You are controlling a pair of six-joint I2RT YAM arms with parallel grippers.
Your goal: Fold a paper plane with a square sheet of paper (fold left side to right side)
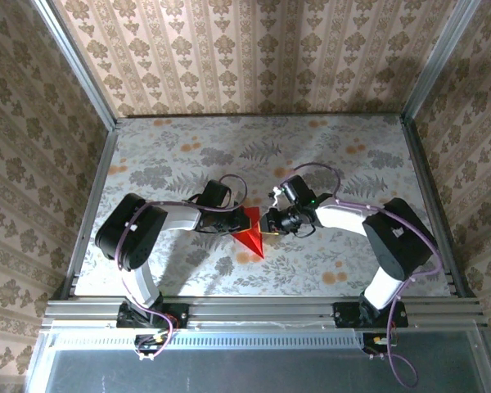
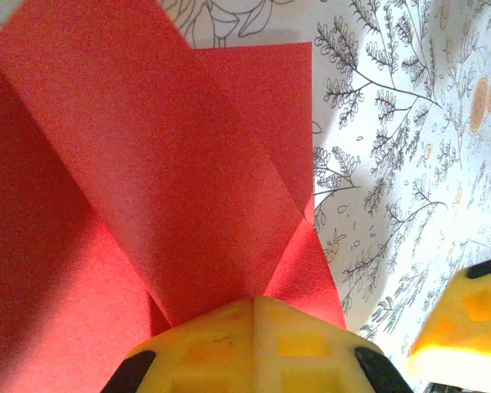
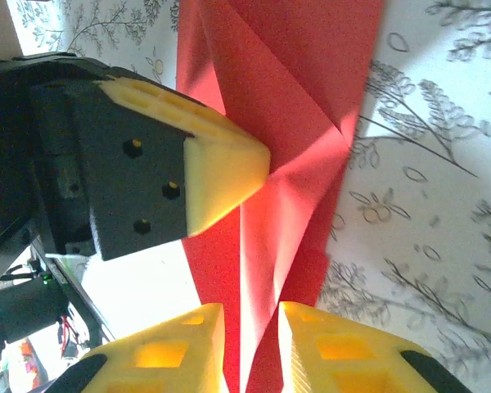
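Note:
The red sheet of paper lies mid-table, folded into a pointed shape with its tip toward the near edge. In the left wrist view a long flap of the paper rises from my left gripper, which is shut with its tips against the paper. That left gripper sits on the paper's left side. My right gripper is at the paper's right edge. Its jaws stand slightly apart, with a raised fold of the paper running up between them. The left fingertip stands clear of the fold.
The table has a floral cover. Metal rails frame it at the front and sides, and patterned walls close in behind. Both arms reach in from the near edge and meet over the middle.

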